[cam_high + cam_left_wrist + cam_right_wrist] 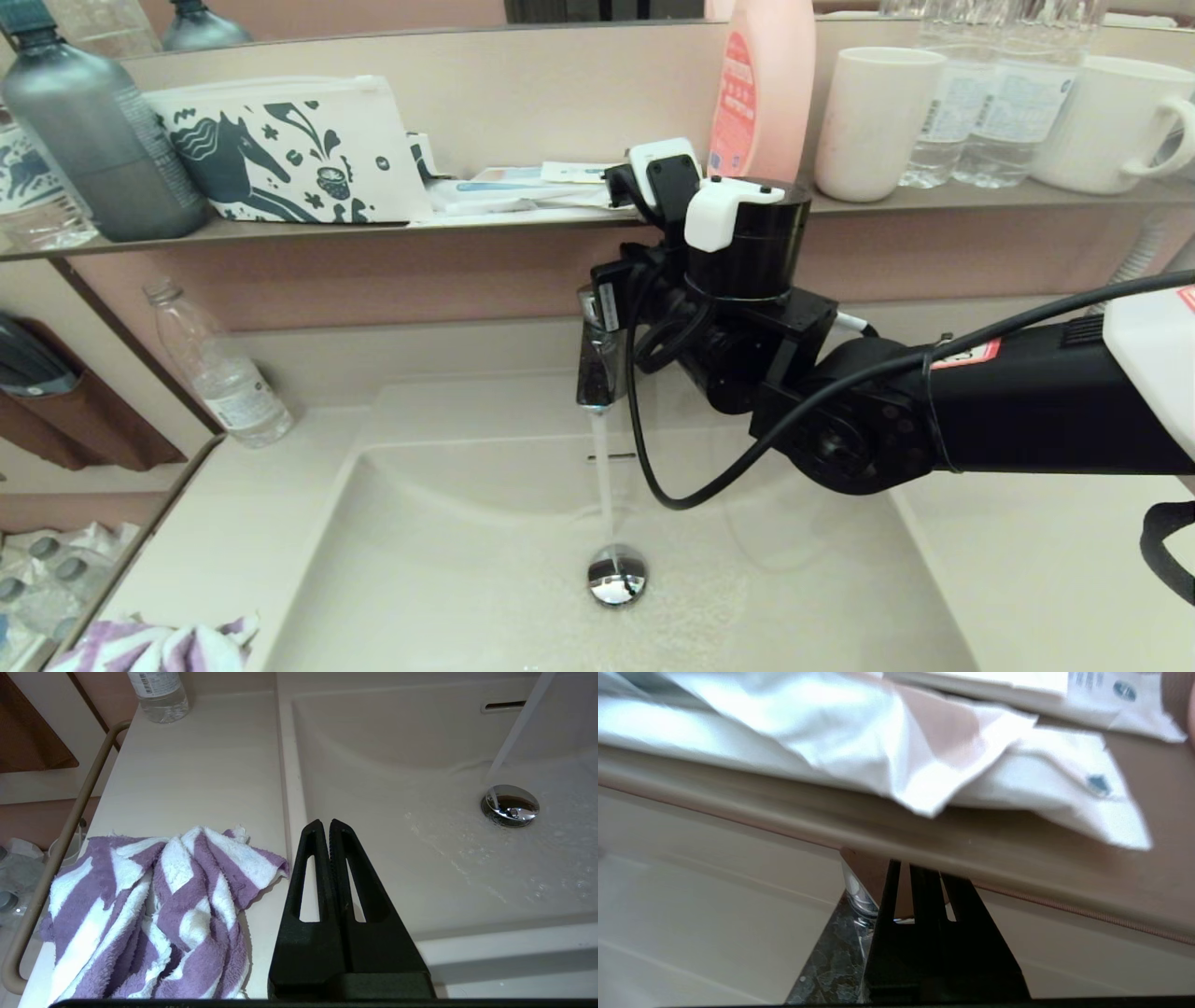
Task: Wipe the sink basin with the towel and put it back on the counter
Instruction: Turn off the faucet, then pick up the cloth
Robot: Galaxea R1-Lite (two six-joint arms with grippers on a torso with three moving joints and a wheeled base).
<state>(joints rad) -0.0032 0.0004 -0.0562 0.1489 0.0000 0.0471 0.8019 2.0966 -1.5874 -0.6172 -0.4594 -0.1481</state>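
Towel point(154, 914) bunched on counter point(196, 774), lower left of left wrist frame, untouched.
Left gripper point(330, 828) clenched, empty, just beside towel.
Basin point(448, 560) wet, tap point(597, 359) running: splash risk.
Right gripper point(920, 872) at tap, centre of head frame, fingers closed, nothing visibly held; may slip off or strike shelf point(280, 231).

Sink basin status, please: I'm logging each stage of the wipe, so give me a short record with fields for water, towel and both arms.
water: running from the faucet into the sink basin, onto the drain plug
towel: the towel lies bunched on the counter, left of the basin, held by nothing
left gripper: left gripper fingers shut, empty, over the basin's edge beside the towel
right gripper: right gripper fingers shut, at the faucet's top under the shelf
wiping: not begun
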